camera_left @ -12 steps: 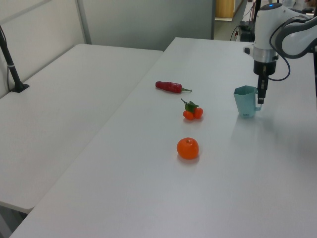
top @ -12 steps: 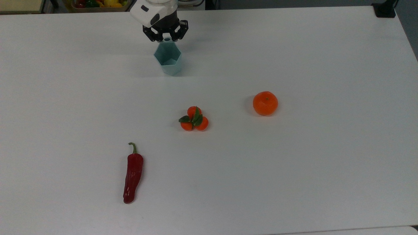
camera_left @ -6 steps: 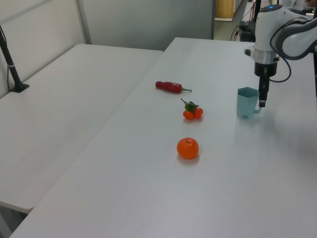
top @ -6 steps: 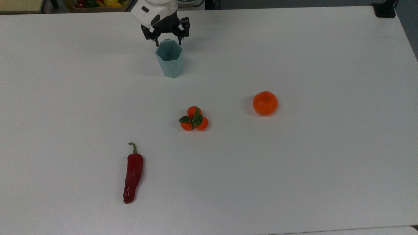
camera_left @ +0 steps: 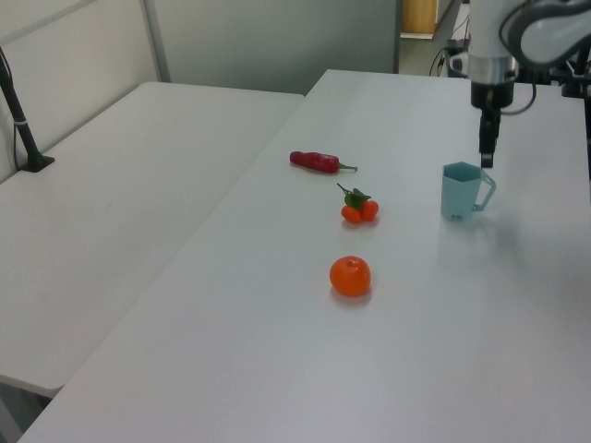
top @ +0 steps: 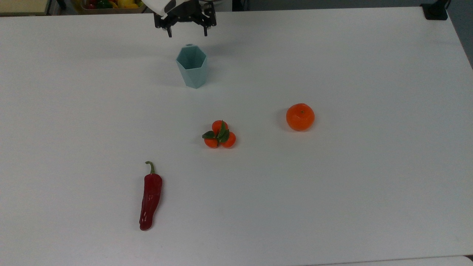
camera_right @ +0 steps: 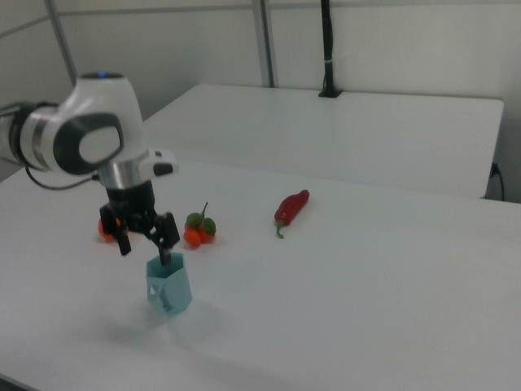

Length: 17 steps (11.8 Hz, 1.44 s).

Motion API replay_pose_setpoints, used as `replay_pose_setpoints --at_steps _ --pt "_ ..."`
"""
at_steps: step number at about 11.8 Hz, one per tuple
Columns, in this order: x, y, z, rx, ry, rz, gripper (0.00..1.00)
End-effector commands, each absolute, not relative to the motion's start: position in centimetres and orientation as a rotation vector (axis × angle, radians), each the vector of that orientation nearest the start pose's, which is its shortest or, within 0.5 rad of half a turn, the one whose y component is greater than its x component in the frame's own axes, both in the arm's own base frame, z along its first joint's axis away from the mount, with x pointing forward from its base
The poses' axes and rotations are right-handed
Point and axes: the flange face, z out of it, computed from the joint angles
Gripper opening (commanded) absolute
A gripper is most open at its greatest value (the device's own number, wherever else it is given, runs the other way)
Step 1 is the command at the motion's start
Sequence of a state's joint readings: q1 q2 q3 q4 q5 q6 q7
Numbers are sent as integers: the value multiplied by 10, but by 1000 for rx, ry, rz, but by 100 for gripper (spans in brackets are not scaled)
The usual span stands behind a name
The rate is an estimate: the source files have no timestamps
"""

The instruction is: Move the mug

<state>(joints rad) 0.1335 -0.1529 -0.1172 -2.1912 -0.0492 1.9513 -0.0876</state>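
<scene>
The mug (top: pixel 191 66) is a pale blue-teal faceted cup with a hexagonal rim. It stands upright on the white table (top: pixel 332 184) near the far edge in the top view. Its handle tab (camera_left: pixel 487 189) points to the left view's right. My gripper (top: pixel 187 34) hangs open just above and behind the mug, over the handle side, touching nothing. In the left view the gripper (camera_left: pixel 486 157) hovers a little above the rim of the mug (camera_left: pixel 459 191). In the right view the gripper (camera_right: pixel 145 251) spreads its fingers over the mug (camera_right: pixel 169 287).
An orange (top: pixel 300 116) lies to the top view's right of centre. A cluster of small mandarins with leaves (top: pixel 220 134) sits mid-table, and a red pepper (top: pixel 150 195) lies nearer the front. A bin of vegetables (top: pixel 111 4) stands beyond the far edge.
My gripper let go of the mug's handle, opened and rose away from it. The mug went from tilted to standing upright on the table.
</scene>
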Motion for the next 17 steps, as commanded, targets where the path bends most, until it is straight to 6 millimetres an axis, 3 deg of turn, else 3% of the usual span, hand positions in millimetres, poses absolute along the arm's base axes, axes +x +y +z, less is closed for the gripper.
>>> replay_pose_setpoints --at_steps 1,3,5,8,10,12,17 --pt "507 21 548 -3135 -143 103 100" --pt "519 25 597 -3083 -60 38 100" --pt "524 29 619 -3061 177 22 100" --pt "532 17 622 -3068 176 -31 100" --pt "545 14 622 -3081 -18 -142 100" --pt "559 2 619 -3082 -104 -247 100" --pt "560 2 618 -3081 -111 -245 100"
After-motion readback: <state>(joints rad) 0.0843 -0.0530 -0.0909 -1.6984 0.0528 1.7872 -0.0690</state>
